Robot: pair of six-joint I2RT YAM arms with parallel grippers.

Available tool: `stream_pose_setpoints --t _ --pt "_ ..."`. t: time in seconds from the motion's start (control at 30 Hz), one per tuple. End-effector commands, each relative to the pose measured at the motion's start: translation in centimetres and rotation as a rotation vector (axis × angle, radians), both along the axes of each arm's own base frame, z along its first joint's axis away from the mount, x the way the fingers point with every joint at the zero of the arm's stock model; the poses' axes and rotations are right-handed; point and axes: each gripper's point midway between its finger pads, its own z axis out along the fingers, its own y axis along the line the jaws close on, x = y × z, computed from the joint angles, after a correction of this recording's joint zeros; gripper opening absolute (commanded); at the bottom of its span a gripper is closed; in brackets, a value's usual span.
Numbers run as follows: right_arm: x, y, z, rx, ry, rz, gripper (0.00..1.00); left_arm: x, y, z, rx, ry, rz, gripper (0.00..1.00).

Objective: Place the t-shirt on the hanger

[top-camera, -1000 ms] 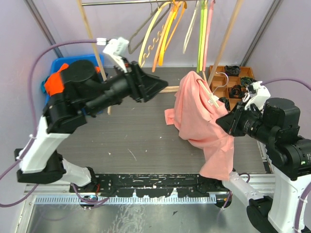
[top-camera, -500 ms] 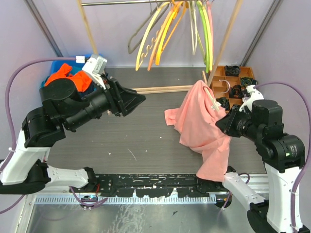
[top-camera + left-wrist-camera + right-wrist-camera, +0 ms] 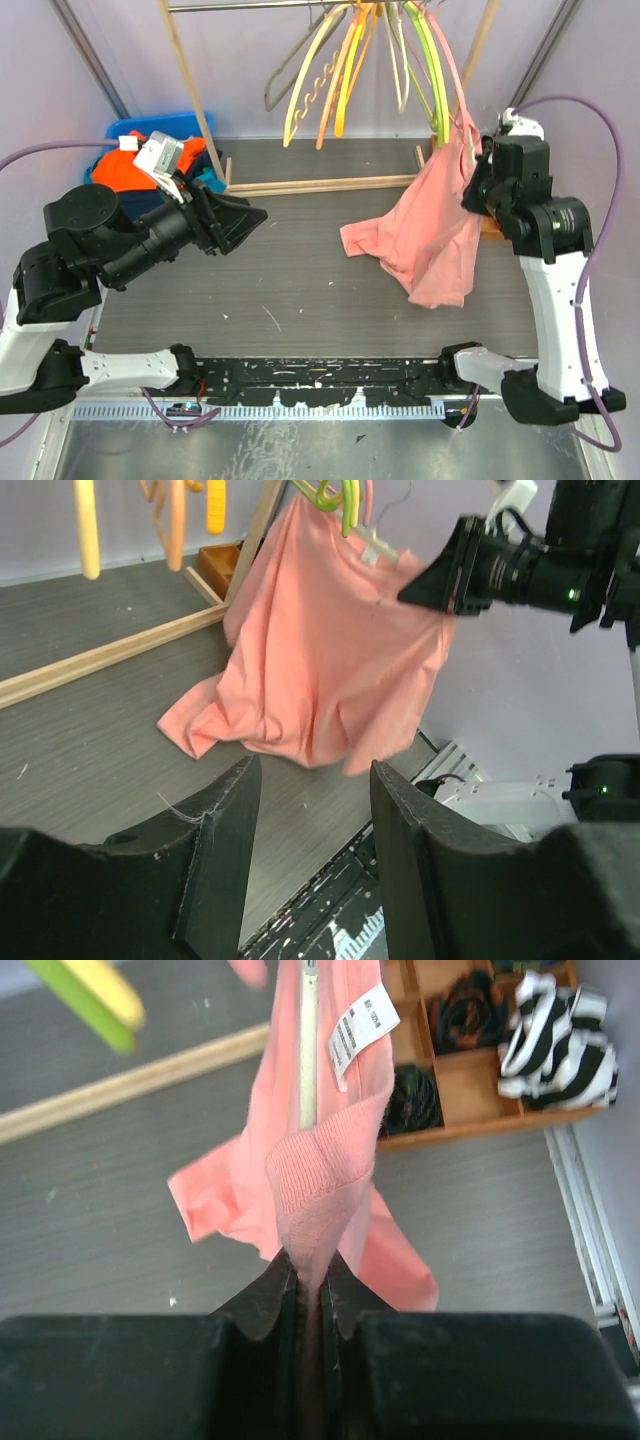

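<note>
The salmon-pink t-shirt (image 3: 425,235) hangs from my right gripper at the right, its lower folds trailing over the grey surface. My right gripper (image 3: 472,172) is raised near the rack and shut on a ribbed fold of the t-shirt (image 3: 320,1170) by the collar, close to the white label (image 3: 360,1030). The cream-white hanger (image 3: 308,1050) runs inside the cloth; its top pokes out of the t-shirt (image 3: 320,660) as a pale stub (image 3: 375,548). My left gripper (image 3: 245,220) sits far left of the shirt, open and empty (image 3: 315,770).
Yellow, orange, green and pink hangers (image 3: 340,60) dangle from the rack's top bar. The rack's wooden base bar (image 3: 320,185) crosses the back of the table. A blue bin (image 3: 125,135) with an orange garment stands back left. A wooden compartment tray (image 3: 470,1075) sits at the right.
The right gripper has carried the t-shirt back toward the rack, lifting its hem off the front edge. The left arm has pulled back to the left and lower.
</note>
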Motion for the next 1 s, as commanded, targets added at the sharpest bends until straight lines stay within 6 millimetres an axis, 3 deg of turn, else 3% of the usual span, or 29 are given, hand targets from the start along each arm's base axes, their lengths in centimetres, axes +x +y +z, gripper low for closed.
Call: stream_pose_setpoints --t 0.0,0.1,0.23,0.57,0.73,0.97 --pt "3.3 -0.7 8.9 -0.016 -0.3 -0.037 0.01 0.0 1.1 -1.0 0.035 -0.004 0.022 0.55" --pt "4.1 0.3 10.5 -0.002 -0.335 0.016 0.01 -0.1 1.3 -1.3 0.041 -0.003 0.022 0.55" --pt "4.6 3.2 12.0 0.041 -0.368 0.181 0.01 -0.1 1.7 -1.6 0.044 -0.001 0.028 0.55" --pt "3.6 6.2 13.1 0.117 -0.4 0.343 0.01 -0.3 1.8 -2.1 0.041 0.012 0.03 0.55" --pt "4.4 5.3 13.9 0.089 -0.411 0.29 0.01 -0.3 2.2 -2.2 0.041 0.017 0.038 0.55" --pt "6.3 4.1 16.8 0.022 -0.478 0.236 0.01 -0.3 2.5 -2.3 0.045 0.025 0.046 0.55"
